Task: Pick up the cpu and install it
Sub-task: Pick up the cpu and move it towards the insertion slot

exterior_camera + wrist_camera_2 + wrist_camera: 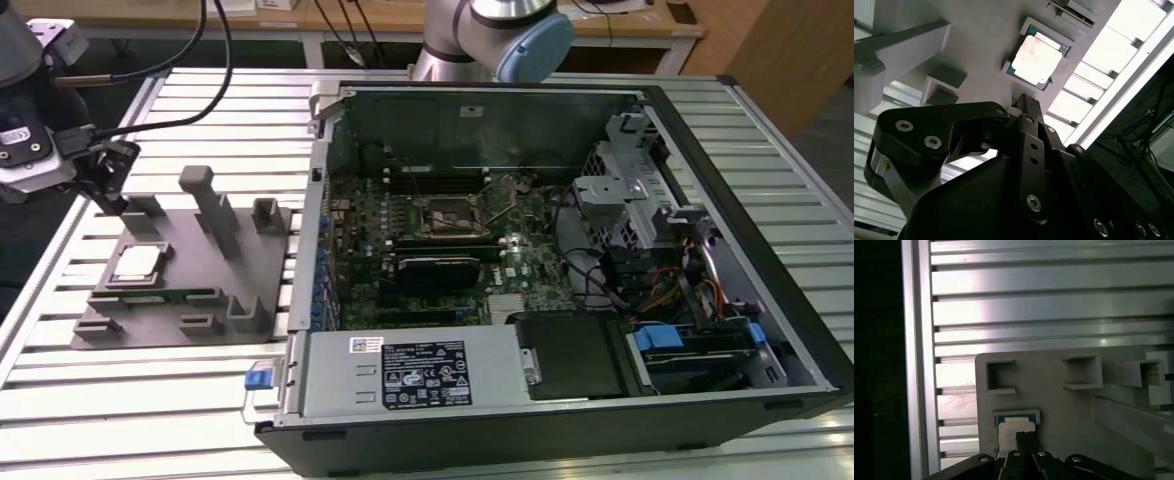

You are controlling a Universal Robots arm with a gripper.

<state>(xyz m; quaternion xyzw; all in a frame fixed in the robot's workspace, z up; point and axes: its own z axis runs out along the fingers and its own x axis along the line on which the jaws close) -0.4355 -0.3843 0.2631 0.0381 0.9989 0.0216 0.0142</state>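
Black screw-studded tool [1023, 102] — silver, blue-capped arm [470, 28].

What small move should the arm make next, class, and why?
Probably lower the gripper toward the chip. The chip lies untouched in its pocket on the grey tray, and both wrist views show the gripper hanging just above it.

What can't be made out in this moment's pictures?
- First wrist view: the cpu is partly covered by the gripper.
- Exterior view: the motherboard socket is too small to tell whether it is open.
- Second wrist view: the grey tray is cut off by the picture edges.
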